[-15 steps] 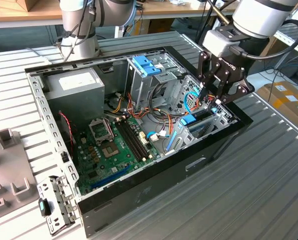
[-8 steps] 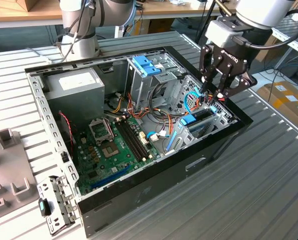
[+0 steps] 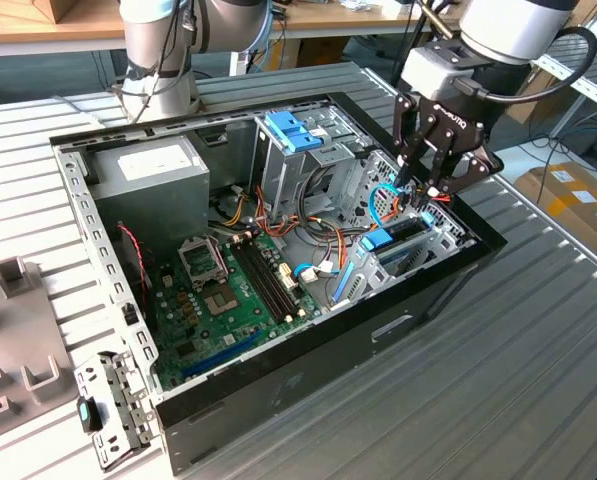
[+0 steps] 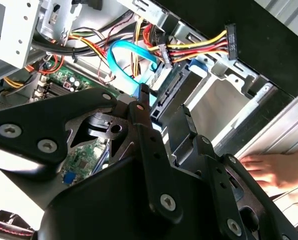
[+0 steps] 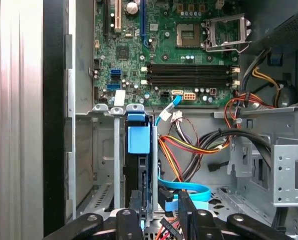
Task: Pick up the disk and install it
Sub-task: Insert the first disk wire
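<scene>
From my station I saw a ribbed grey metal surface (image 3: 538, 330) carrying an open black computer case (image 3: 308, 385), laid on its side. By the case's near corner, toward the exterior view's left, lay a perforated metal bracket (image 3: 113, 410), with grey block fixtures (image 3: 18, 345) just beside it. A robot arm's base (image 3: 158, 85) stood behind the case. In the second wrist view, a person's hand (image 4: 268, 170) rested on the surface close to the case.

Matt black gripper (image 3: 425, 188), bare metal case (image 3: 78, 195), ribbed metal table (image 3: 538, 350), blue plastic bracket (image 3: 293, 130)
</scene>
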`<control>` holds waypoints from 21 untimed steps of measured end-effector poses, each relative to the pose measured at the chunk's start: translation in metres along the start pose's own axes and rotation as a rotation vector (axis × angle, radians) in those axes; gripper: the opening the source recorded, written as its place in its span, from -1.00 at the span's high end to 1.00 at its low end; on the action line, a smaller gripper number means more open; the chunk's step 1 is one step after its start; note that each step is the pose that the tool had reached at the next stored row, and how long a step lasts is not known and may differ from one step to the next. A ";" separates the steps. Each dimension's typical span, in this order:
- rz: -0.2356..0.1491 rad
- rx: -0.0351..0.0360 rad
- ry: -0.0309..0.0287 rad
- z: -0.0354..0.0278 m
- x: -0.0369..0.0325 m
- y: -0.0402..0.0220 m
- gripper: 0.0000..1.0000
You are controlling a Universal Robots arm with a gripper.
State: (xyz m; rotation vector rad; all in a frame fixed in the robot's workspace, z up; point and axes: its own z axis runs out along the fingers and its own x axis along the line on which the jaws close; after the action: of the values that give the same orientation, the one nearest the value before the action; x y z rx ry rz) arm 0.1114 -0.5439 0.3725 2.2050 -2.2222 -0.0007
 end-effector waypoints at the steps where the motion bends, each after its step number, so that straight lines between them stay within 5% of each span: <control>1: -0.001 0.0001 0.0030 0.0022 -0.0001 -0.0009 0.15; 5: -0.001 0.0001 0.0052 0.0097 -0.0002 -0.0011 0.15; 14: -0.001 0.0001 0.0054 0.0100 -0.0002 -0.0011 0.18; 19: -0.001 0.0001 0.0053 0.0102 -0.0002 -0.0011 0.67; 21: -0.001 0.0001 0.0053 0.0102 -0.0002 -0.0011 0.68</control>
State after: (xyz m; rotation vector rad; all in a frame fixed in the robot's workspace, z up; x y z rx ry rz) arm 0.1124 -0.5438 0.3622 2.2040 -2.2180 0.0052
